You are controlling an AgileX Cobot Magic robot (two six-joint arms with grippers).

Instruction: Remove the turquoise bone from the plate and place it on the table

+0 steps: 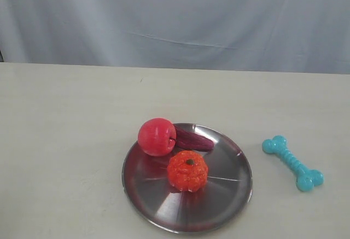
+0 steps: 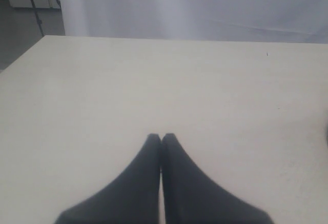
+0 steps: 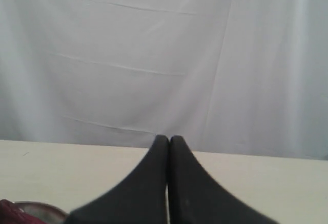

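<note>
The turquoise bone (image 1: 292,163) lies flat on the cream table (image 1: 71,118), a short way right of the steel plate (image 1: 219,209) and not touching it. Neither gripper shows in the exterior view. In the left wrist view my left gripper (image 2: 161,136) is shut with nothing between its black fingers, above bare tabletop (image 2: 154,80). My right gripper (image 3: 169,138) is shut and empty too, facing the white curtain, with the plate's edge (image 3: 46,208) just in the corner of its view.
On the plate sit a red apple (image 1: 156,136), an orange pumpkin-like fruit (image 1: 187,170) and a dark purple piece (image 1: 192,139). A pale curtain (image 1: 175,20) hangs behind the table's far edge. A tripod leg (image 2: 32,1) stands off the table's corner.
</note>
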